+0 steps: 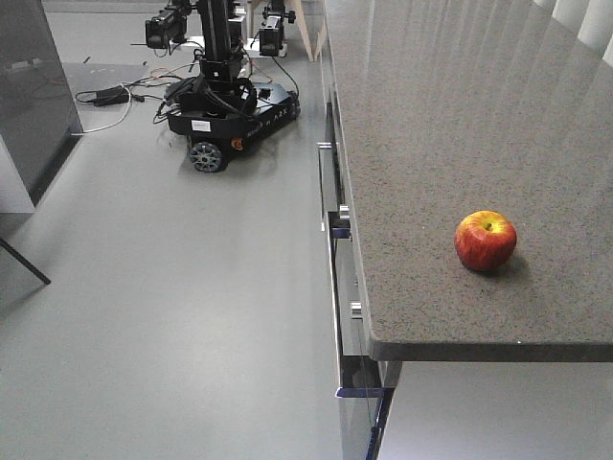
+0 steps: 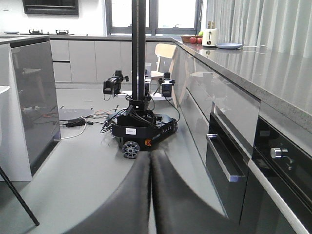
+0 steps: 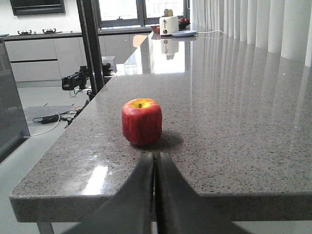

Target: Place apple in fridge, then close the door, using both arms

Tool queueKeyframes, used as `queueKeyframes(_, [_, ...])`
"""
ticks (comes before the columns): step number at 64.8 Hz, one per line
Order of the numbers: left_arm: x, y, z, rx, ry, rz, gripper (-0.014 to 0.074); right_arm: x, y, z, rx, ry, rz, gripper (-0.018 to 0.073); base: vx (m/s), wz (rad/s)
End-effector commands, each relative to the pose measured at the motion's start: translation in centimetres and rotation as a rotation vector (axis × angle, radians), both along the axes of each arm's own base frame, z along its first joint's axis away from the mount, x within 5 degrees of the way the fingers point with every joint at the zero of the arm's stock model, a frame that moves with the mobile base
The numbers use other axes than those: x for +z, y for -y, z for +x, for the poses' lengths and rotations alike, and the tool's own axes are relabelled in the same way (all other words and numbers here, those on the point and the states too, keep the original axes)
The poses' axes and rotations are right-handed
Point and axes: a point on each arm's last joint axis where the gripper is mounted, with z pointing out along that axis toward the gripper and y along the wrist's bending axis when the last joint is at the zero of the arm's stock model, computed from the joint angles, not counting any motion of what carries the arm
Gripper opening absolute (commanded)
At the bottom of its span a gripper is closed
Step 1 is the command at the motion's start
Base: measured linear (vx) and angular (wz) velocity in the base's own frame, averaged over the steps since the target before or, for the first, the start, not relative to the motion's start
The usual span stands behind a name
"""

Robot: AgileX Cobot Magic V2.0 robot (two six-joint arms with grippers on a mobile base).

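The red apple (image 1: 486,240) with a yellow patch at its stem sits on the grey speckled counter near its front edge. In the right wrist view the apple (image 3: 142,122) is just ahead of my right gripper (image 3: 155,156), which is shut and empty, well above the counter's edge. My left gripper (image 2: 149,158) is shut and empty, pointing along the floor beside the cabinet fronts. A dark grey panel at the left (image 1: 34,86) may be the fridge; its door and interior do not show.
The counter (image 1: 460,115) runs along the right with drawers and oven fronts (image 2: 229,156) below. A black wheeled robot (image 1: 225,105) with cables stands on the floor ahead. A toaster (image 3: 168,24) and a plate stand at the counter's far end.
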Motion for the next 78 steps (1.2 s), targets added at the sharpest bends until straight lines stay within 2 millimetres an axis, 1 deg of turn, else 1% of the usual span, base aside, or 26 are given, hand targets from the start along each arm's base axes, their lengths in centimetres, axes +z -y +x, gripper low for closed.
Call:
queueKeyframes(1, [-0.2,0.0,0.0,0.001,0.057,-0.007,-0.0006,0.7,0.0,-0.1,-0.004,0.086,-0.008,-0.0002,0.0,0.0])
queueKeyframes(61, [-0.2,0.0,0.0,0.001,0.057,-0.007,-0.0006,0.9,0.0,-0.1,-0.004,0.105,0.002,-0.0002,0.0,0.0])
queueKeyframes(64, [-0.2,0.0,0.0,0.001,0.057,-0.007,-0.0006,1.3,0.0,-0.1,-0.001,0.146,0.033,-0.0002,0.0,0.0])
queueKeyframes(75, [-0.2,0.0,0.0,0.001,0.057,-0.007,-0.0006,2.2,0.3,-0.3,0.006,0.243,0.375,-0.0002,0.0,0.0])
queueKeyframes(78, [-0.2,0.0,0.0,0.001,0.057,-0.007,-0.0006,2.4,0.3,-0.3,0.009,0.259,0.419,-0.0002,0.0,0.0])
